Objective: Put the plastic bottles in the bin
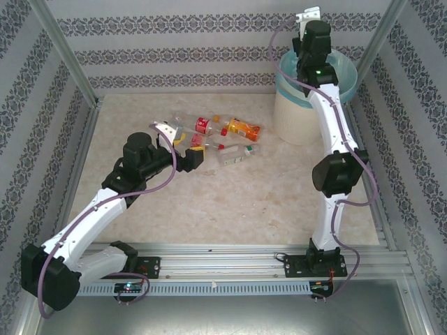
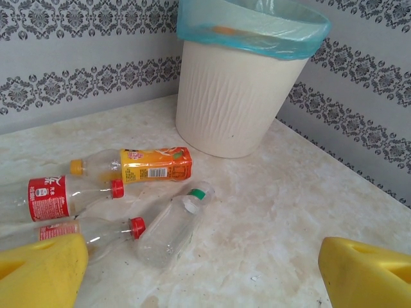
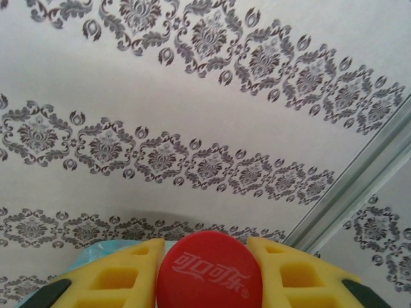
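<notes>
Several plastic bottles lie on the marble tabletop: one with an orange label (image 2: 154, 165) (image 1: 242, 128), one with a red label (image 2: 48, 197) (image 1: 201, 125), a clear one with a red cap (image 2: 106, 231) and a clear one with a green cap (image 2: 170, 224) (image 1: 234, 155). My left gripper (image 2: 199, 282) (image 1: 187, 145) hovers open just short of them, its yellow fingers (image 2: 38, 269) wide apart with nothing between. The bin (image 2: 237, 102) (image 1: 297, 115), cream with a blue-green liner, stands at the back right. Above it my right gripper (image 3: 209, 247) (image 1: 307, 15) is shut on a bottle's red cap (image 3: 209, 273); the bottle's body is hidden.
Patterned walls close the table on the left, back and right, with aluminium posts (image 1: 380, 31) at the corners. A metal rail (image 1: 230, 255) runs along the near edge by the arm bases. Bare marble (image 2: 289, 212) lies between the bottles and the right wall.
</notes>
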Controlling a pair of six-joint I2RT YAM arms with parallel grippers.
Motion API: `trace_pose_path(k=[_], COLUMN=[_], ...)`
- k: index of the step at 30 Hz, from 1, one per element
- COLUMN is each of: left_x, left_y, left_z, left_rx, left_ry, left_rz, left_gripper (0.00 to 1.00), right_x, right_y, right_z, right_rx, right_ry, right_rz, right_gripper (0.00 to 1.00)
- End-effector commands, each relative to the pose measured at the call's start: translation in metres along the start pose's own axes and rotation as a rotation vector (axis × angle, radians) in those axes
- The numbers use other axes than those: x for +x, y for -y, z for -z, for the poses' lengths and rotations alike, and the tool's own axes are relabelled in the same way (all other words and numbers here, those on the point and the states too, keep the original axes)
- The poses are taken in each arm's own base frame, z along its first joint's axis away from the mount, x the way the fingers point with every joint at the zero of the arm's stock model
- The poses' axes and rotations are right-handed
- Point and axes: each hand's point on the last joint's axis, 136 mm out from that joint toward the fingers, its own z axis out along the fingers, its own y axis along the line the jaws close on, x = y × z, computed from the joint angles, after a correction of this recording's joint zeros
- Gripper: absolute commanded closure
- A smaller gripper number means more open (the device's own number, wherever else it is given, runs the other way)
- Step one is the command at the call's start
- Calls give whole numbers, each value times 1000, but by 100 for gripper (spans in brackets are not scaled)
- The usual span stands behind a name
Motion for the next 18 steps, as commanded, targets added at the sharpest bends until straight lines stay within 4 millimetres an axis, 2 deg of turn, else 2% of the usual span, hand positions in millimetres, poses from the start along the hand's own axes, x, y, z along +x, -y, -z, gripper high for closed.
trace_pose_path(k=[1, 11, 18], left_x=[-9, -6, -5], left_y=[8, 8, 7], left_z=[5, 3, 1], left_rx=[22, 30, 28], left_ry=[43, 38, 33], left_rz=[-8, 4, 9], left_gripper=[7, 7, 7], right_x=[19, 90, 136], right_y=[9, 22, 18], right_z=[-13, -21, -31], right_rx=[50, 64, 26], right_ry=[-31, -243, -360], right_rz=[-43, -84, -105], right_gripper=[100, 100, 100])
